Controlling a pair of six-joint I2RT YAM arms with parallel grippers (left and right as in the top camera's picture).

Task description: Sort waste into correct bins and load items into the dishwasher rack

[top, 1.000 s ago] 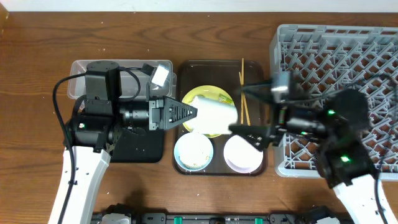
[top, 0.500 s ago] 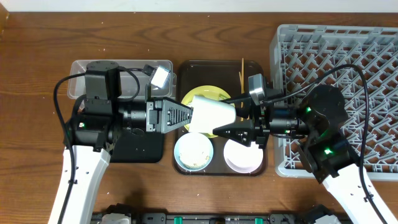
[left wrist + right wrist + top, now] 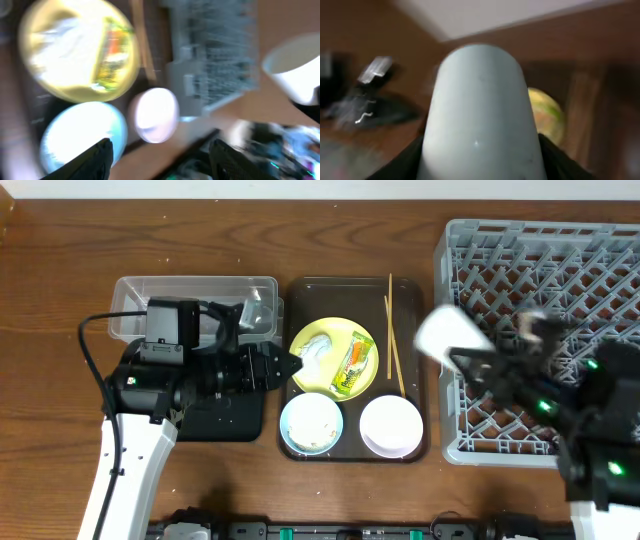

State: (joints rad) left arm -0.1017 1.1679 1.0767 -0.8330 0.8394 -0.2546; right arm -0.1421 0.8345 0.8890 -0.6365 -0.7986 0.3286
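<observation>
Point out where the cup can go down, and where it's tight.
Free: far rows of the rack, beyond the held cup, and bare table left of the clear tub. Tight: the brown tray, filled by plate, blue bowl, white bowl and chopsticks.

Brown tray (image 3: pixel 298 292) is crammed (plate (image 3: pixel 335 327), blue bowl (image 3: pixel 311 423), white bowl (image 3: pixel 390 426), chopsticks (image 3: pixel 390 330), barely any gaps). Right gripper (image 3: pixel 464 355) with the white cup (image 3: pixel 448 333) blocks the rack (image 3: pixel 560 260) at its left edge; bare table (image 3: pixel 50 300) far left is open.
</observation>
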